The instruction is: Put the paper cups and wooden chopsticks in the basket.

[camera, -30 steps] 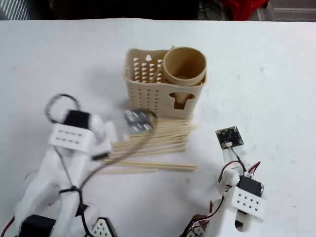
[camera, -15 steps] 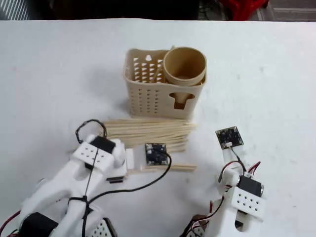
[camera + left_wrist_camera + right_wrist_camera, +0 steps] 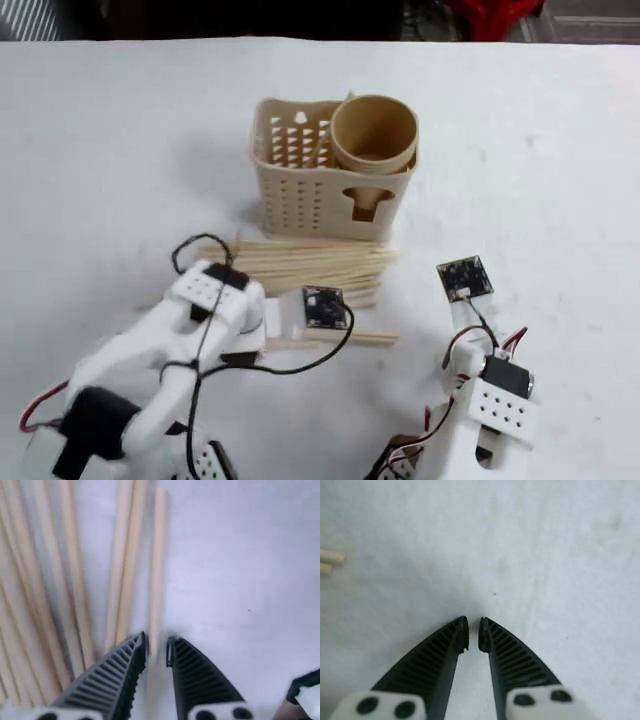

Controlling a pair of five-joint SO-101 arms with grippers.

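White surface point(image 3: 560, 150), dark strip of room behind its far edge; chopsticks lay flat in front of the basket.

Left to right in the high view: left arm point(image 3: 200, 320) sat low at the near-left, left gripper point(image 3: 156, 647) fingers clenched on single chopstick point(image 3: 158, 555), which lay nearest the arms, a little apart from the rest, long axis left-right, free end pointing right. Chopstick bundle point(image 3: 310, 262) lay flat, sticks roughly parallel, long axis left-right along the basket's front wall, just beside it. Basket point(image 3: 300, 200) stood upright mid-surface; paper cups point(image 3: 374, 135) sat nested in its right compartment, mouths up. Right gripper point(image 3: 474, 632) sat near-right, fingers closed to a sliver on nothing, over bare surface.
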